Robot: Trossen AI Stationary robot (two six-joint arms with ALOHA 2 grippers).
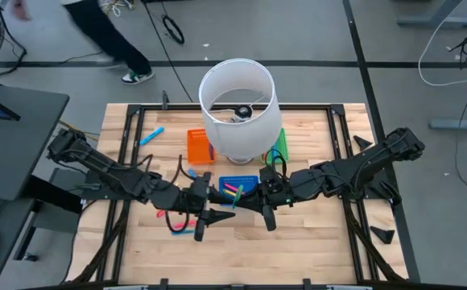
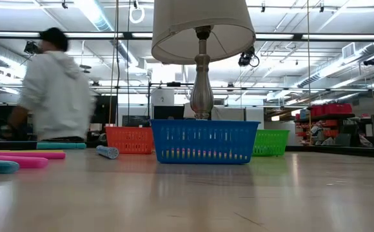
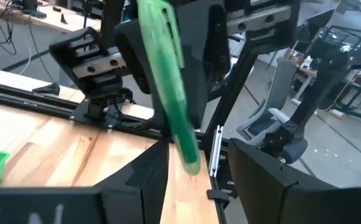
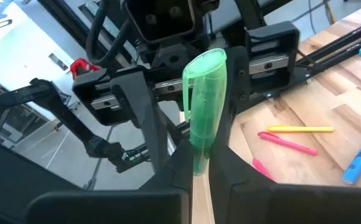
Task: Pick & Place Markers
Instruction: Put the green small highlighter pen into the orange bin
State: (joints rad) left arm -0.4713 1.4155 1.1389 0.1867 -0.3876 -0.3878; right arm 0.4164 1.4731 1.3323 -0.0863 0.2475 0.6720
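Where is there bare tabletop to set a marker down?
Bare wood lies between the right arm and the table's right rail, and along the near edge. It is crowded mid-table around the white-shaded lamp, blue mesh tray and loose pink markers.

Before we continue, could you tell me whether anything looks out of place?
A white-shaded table lamp stands between the orange tray and the green tray, odd for marker sorting; from above its shade hides part of the green tray.

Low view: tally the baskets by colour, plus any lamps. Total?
Orange basket: 1
Blue basket: 1
Green basket: 1
Lamp: 1
Total: 4
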